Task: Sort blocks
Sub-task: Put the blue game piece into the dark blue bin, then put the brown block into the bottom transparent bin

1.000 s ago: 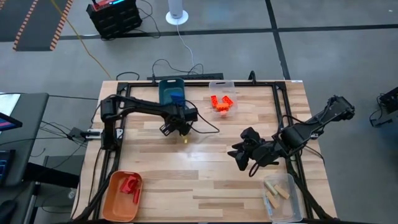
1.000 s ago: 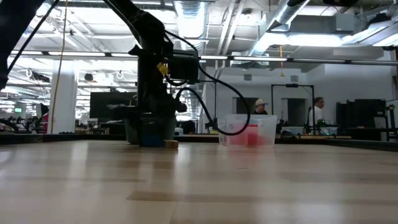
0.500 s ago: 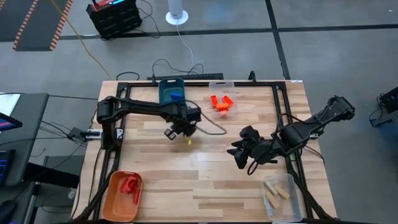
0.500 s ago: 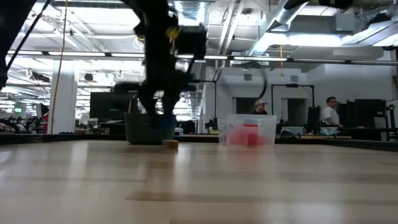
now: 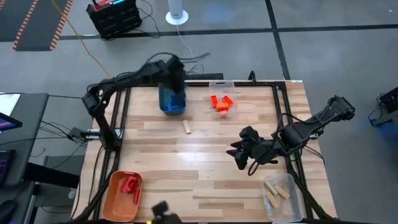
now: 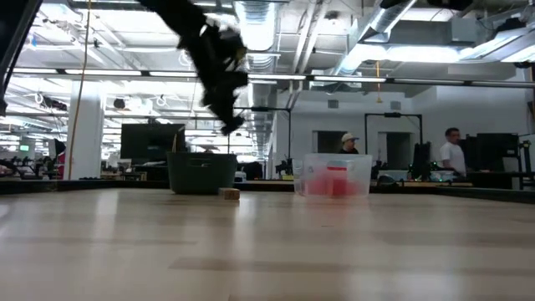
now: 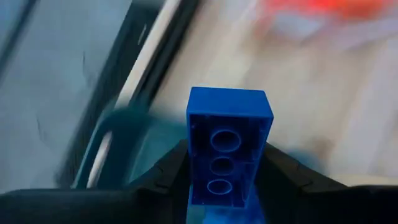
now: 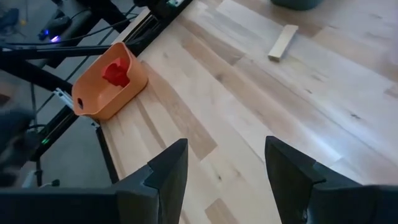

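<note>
Your blue studded plastic brick (image 7: 228, 146) sits clamped between the two dark fingers of the left pincer (image 7: 227, 171), which hangs in the air over the teal plastic bin (image 5: 171, 99) at the far edge of the wooden tabletop (image 5: 205, 180). One plain light-wood stick (image 5: 186, 127) lies flat on the bare tabletop, just in front of that teal bin. Orange bricks (image 5: 221, 102) lie in the clear bin (image 5: 222, 85) beside it, red blocks (image 5: 130, 185) in the orange bin (image 5: 113, 203) at the near left corner, wooden pieces (image 5: 275, 191) in the clear bin (image 5: 281, 214) at the near right. Your right pincer (image 8: 227, 174) waits over the tabletop's right side, fingers parted and holding nothing.
</note>
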`<state>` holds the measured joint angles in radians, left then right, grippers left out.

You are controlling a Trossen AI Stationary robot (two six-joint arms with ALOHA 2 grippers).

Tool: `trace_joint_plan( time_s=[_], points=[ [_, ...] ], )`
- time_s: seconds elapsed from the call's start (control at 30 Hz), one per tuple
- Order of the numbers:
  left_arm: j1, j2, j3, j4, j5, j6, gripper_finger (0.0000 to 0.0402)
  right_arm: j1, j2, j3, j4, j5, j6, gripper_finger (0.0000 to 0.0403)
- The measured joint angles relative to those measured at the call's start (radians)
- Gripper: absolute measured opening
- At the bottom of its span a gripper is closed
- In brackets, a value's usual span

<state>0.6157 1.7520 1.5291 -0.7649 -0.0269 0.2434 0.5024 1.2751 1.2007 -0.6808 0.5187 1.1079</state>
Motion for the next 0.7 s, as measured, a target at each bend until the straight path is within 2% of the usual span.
trace_joint_plan(
  time_s=[0.1,0.2,0.37,0.47,0.57,0.63,0.7],
  points=[
    [0.076,0.001,-0.064,-0.034,0.012,-0.105,0.0130,0.009,0.000,0.000,0.015,0.002,0.002,0.0205],
    [0.092,0.003,-0.144,-0.037,0.025,-0.169,0.0134,0.006,0.000,0.000,0.018,0.003,0.002,0.0205],
    [0.084,0.003,-0.213,-0.032,-0.012,-0.234,0.0187,0.006,0.000,0.000,0.021,0.003,0.002,0.0205],
    [0.084,0.003,-0.205,-0.038,-0.018,-0.237,0.0231,0.006,0.000,0.000,0.026,0.003,0.001,0.0205],
    [0.080,0.003,-0.147,-0.078,0.012,-0.218,0.0264,0.006,0.000,0.000,0.026,0.004,0.001,0.0205],
    [0.060,0.001,-0.095,-0.113,0.036,-0.153,0.0276,0.006,0.000,0.000,0.027,0.004,0.001,0.0205],
    [0.011,0.001,-0.046,-0.154,0.037,-0.025,0.0279,0.006,0.000,0.000,0.027,0.005,-0.003,0.0205]
  ],
)
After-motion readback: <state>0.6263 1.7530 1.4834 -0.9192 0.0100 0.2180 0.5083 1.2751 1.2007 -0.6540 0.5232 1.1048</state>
